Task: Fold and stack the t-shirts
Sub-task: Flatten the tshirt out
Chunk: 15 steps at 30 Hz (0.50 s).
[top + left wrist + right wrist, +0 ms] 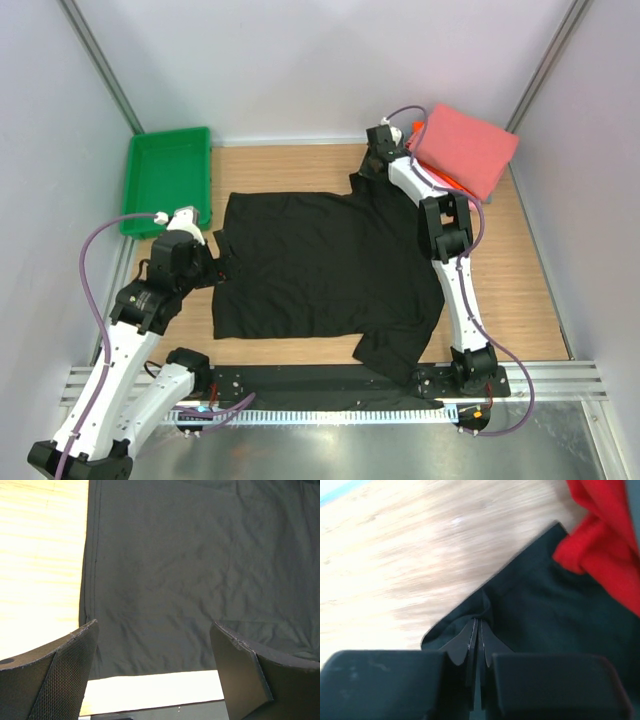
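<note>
On the wooden bench (525, 290) a black t-shirt (320, 265) lies spread out flat and sideways, with its hem toward the left side and its two short sleeves toward the right. The cloth is plain and dark, with only soft, shallow wrinkles. The far sleeve points to the back wall. The near sleeve reaches the near edge of the bench and hangs a little over the dark rail there.

At the far right corner rests a folded salmon-pink t-shirt (465, 148), a neat rectangle, on top of a red t-shirt (605, 540) whose edge shows under it. The black far sleeve touches this red cloth.

The right tool (477, 630) is at that far sleeve. Its fingers are pressed together and pinch a small raised fold of the black cloth near the sleeve edge.

The left tool (154, 630) is at the hem side of the black t-shirt, spread wide, and nothing is between its fingers. Below it the hem makes a straight line on the wood.

A green tray (168, 178) stands at the far left corner, apart from the shirt.
</note>
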Motion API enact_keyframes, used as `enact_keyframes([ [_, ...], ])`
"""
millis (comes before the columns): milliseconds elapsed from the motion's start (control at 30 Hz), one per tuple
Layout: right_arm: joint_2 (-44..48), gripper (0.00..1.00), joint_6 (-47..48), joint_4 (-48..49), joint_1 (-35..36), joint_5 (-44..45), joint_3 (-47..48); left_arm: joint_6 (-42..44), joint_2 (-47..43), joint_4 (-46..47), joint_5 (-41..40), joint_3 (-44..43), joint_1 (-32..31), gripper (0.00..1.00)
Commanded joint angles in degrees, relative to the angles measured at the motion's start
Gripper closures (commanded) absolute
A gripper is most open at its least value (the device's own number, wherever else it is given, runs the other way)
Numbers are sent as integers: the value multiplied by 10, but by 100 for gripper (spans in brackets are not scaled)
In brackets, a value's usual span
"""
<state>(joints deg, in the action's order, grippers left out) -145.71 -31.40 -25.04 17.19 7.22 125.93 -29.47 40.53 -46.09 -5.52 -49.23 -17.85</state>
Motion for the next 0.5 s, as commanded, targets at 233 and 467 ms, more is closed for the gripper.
enact_keyframes([
  [233,-48,90,-6,30,0,-45,52,8,2,16,-10,2,7,8],
  [467,-17,64,25,34,-1,-62,127,7,2,15,-14,2,6,8],
])
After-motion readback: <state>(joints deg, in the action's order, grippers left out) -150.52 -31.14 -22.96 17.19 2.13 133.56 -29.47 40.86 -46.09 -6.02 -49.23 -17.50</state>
